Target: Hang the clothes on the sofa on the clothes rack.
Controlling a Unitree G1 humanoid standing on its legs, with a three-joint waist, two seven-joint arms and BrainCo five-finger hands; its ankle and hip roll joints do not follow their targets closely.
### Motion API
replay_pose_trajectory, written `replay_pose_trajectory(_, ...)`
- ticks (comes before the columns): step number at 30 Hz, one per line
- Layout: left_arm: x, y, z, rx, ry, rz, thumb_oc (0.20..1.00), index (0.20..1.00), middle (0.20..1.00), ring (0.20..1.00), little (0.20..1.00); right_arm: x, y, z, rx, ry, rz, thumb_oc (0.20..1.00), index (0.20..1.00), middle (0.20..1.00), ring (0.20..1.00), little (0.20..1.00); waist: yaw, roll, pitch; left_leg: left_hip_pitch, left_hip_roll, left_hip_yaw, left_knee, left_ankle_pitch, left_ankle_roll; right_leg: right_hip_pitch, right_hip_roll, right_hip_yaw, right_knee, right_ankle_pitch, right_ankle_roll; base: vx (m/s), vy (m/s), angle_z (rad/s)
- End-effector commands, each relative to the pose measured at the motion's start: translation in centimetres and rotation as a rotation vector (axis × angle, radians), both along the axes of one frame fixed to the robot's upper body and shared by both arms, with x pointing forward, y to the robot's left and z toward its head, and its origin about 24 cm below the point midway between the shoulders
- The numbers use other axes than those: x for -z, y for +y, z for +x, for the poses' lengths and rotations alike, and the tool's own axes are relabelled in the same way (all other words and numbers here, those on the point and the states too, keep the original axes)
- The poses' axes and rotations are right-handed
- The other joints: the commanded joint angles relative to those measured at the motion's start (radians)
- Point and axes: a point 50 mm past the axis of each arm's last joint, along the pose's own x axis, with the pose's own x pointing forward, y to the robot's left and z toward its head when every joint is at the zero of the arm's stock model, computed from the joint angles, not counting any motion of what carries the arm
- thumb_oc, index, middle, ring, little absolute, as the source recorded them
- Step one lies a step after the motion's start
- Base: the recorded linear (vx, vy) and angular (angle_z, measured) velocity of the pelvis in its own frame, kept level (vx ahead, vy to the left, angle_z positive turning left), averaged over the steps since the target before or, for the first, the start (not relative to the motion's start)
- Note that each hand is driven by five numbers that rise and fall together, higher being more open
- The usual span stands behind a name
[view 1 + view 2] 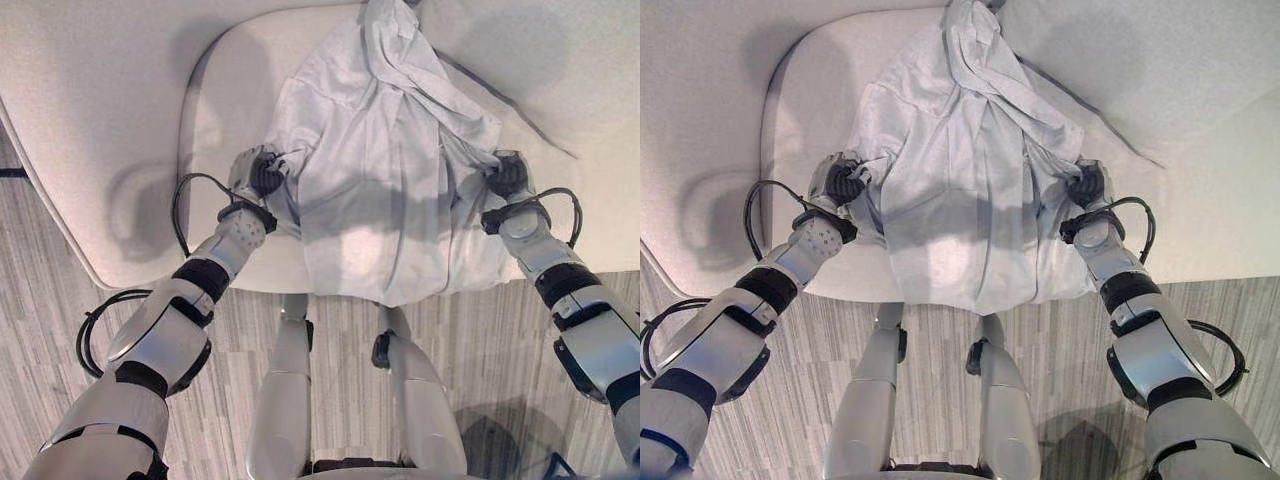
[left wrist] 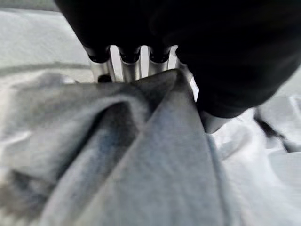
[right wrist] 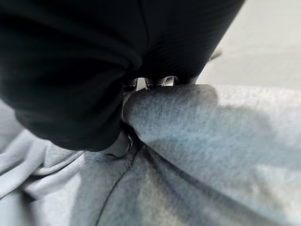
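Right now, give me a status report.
Left hand and right hand both shut on the shirt. Shirt draped on the sofa. Nothing blocking.

We see a pale grey garment bunched on the white sofa, its crumpled top toward twelve o'clock, hem draping past the seat edge at six.

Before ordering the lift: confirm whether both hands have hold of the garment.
Yes: the left hand and right hand each have fingers curled into bunched cloth at opposite sides of the grey garment.
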Motion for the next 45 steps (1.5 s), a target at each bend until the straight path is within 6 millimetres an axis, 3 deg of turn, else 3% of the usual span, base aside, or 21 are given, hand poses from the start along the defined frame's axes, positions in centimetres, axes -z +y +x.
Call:
replay_pose_trajectory(1,-2.0,-0.2,0.1,0.019,-0.082,-0.042,0.200,0.200,0.200,0.200,0.200,-1.4,0.0,-0.4,-0.034,-0.092,-0.035,0.200,0.200,0.200,0.200,0.200,0.010,-0.006,0.038,0.113,0.050,-0.019,0.051,-0.174,-0.032,0.037,-0.104,0.068,0.030,-0.007,0.084,-0.02,-0.025,-0.05)
replay_pose_trajectory(8,-2.2,0.3,-1.0,0.044,-0.128,-0.110,0.200,0.200,0.200,0.200,0.200,-2.0,-0.3,-1.5,-0.077,-0.148,-0.114,0.200,0.200,0.200,0.200,0.200,0.017,0.014,-0.030,0.259,0.048,0.002,0.021,-0.192,-0.046,0.175,-0.122,0.052,0.031,-0.024,0.090,0.04,-0.042,-0.04)
replay_pose_trajectory(16,-1.5,0.8,-2.4,0.089,-0.120,-0.129,0.200,0.200,0.200,0.200,0.200,-0.7,-0.5,-2.7,-0.149,-0.078,-0.228,0.200,0.200,0.200,0.200,0.200,0.025,0.026,-0.191,0.433,0.049,0.033,-0.010,-0.216,-0.054,0.349,-0.137,0.024,-0.001,-0.035,0.099,0.11,-0.030,0.03)
replay_pose_trajectory(22,-1.4,0.8,-3.2,0.130,-0.126,-0.160,0.200,0.200,0.200,0.200,0.200,-0.2,-2.0,-3.8,-0.149,-0.044,-0.261,0.200,0.200,0.200,0.200,0.200,0.024,0.027,-0.310,0.512,0.051,0.060,-0.010,-0.238,-0.058,0.436,-0.143,-0.003,-0.022,-0.044,0.106,0.10,-0.019,0.01)
replay_pose_trajectory(23,-1.8,0.7,-3.1,0.139,-0.132,-0.144,0.200,0.200,0.200,0.200,0.200,-0.5,-2.2,-3.8,-0.142,-0.046,-0.284,0.200,0.200,0.200,0.200,0.200,0.029,0.028,-0.350,0.539,0.052,0.067,-0.010,-0.245,-0.058,0.459,-0.150,-0.012,-0.022,-0.047,0.108,0.13,-0.018,-0.05)
replay_pose_trajectory(26,-2.6,1.0,-3.1,0.137,-0.155,-0.114,0.200,0.200,0.200,0.200,0.200,-2.4,-2.5,-3.7,-0.128,-0.104,-0.315,0.200,0.200,0.200,0.200,0.200,0.038,0.029,-0.396,0.582,0.051,0.074,-0.010,-0.262,-0.056,0.504,-0.155,-0.019,-0.019,-0.061,0.111,0.14,-0.027,-0.04)
replay_pose_trajectory(28,-2.8,1.1,-3.1,0.133,-0.161,-0.113,0.200,0.200,0.200,0.200,0.200,-2.6,-2.7,-3.7,-0.119,-0.114,-0.314,0.200,0.200,0.200,0.200,0.200,0.039,0.030,-0.408,0.593,0.051,0.073,-0.010,-0.264,-0.057,0.515,-0.157,-0.022,-0.018,-0.064,0.112,0.09,-0.023,-0.01)
replay_pose_trajectory(29,-3.9,1.3,-2.8,0.121,-0.192,-0.101,0.200,0.200,0.200,0.200,0.200,-4.3,-3.1,-3.4,-0.083,-0.161,-0.336,0.200,0.200,0.200,0.200,0.200,0.049,0.032,-0.428,0.613,0.053,0.066,-0.010,-0.270,-0.057,0.542,-0.160,-0.034,-0.013,-0.074,0.114,0.09,-0.042,0.02)
replay_pose_trajectory(33,-6.2,2.0,-2.9,0.089,-0.272,-0.082,0.200,0.200,0.200,0.200,0.200,-7.4,-3.6,-3.7,-0.034,-0.263,-0.408,0.200,0.200,0.200,0.200,0.200,0.068,0.028,-0.471,0.639,0.057,0.053,-0.010,-0.278,-0.061,0.585,-0.161,-0.054,-0.010,-0.093,0.111,0.10,-0.053,0.14)
replay_pose_trajectory(34,-6.2,2.1,-2.9,0.088,-0.273,-0.082,0.200,0.200,0.200,0.200,0.200,-7.5,-3.6,-3.7,-0.034,-0.264,-0.408,0.200,0.200,0.200,0.200,0.200,0.067,0.029,-0.469,0.640,0.057,0.052,-0.010,-0.278,-0.061,0.587,-0.160,-0.055,-0.010,-0.094,0.111,0.09,-0.049,0.16)
replay_pose_trajectory(35,-6.9,2.8,-3.1,0.059,-0.298,-0.077,0.200,0.200,0.200,0.200,0.200,-9.2,-4.1,-4.1,-0.011,-0.315,-0.432,0.200,0.200,0.200,0.200,0.200,0.074,0.029,-0.481,0.647,0.058,0.044,-0.010,-0.280,-0.061,0.598,-0.158,-0.061,-0.005,-0.103,0.107,0.05,-0.015,0.13)
replay_pose_trajectory(38,-7.5,3.6,-3.2,0.032,-0.318,-0.074,0.200,0.200,0.200,0.200,0.200,-10.5,-4.6,-4.4,0.010,-0.349,-0.458,0.200,0.200,0.200,0.200,0.200,0.081,0.027,-0.490,0.651,0.060,0.036,-0.010,-0.281,-0.064,0.608,-0.155,-0.068,-0.005,-0.106,0.106,0.05,-0.011,0.16)
replay_pose_trajectory(41,-8.4,5.5,-3.7,-0.023,-0.353,-0.062,0.200,0.200,0.200,0.200,0.200,-12.5,-4.9,-4.9,0.027,-0.401,-0.498,0.200,0.200,0.200,0.200,0.200,0.089,0.025,-0.494,0.649,0.062,0.033,-0.010,-0.279,-0.064,0.608,-0.151,-0.073,-0.007,-0.107,0.102,0.00,0.009,0.14)
replay_pose_trajectory(42,-8.9,7.0,-4.2,-0.071,-0.371,-0.061,0.200,0.200,0.200,0.200,0.200,-13.5,-5.1,-5.2,0.036,-0.429,-0.517,0.200,0.200,0.200,0.200,0.200,0.099,0.019,-0.501,0.650,0.061,0.031,-0.010,-0.282,-0.062,0.609,-0.152,-0.076,-0.013,-0.100,0.105,0.02,0.037,0.03)
replay_pose_trajectory(45,-9.1,8.5,-4.9,-0.113,-0.387,-0.066,0.200,0.200,0.200,0.200,0.200,-14.6,-5.2,-5.7,0.045,-0.465,-0.537,0.200,0.200,0.200,0.200,0.200,0.105,0.016,-0.508,0.651,0.057,0.031,-0.010,-0.286,-0.057,0.605,-0.158,-0.076,-0.015,-0.092,0.110,0.02,0.042,0.02)
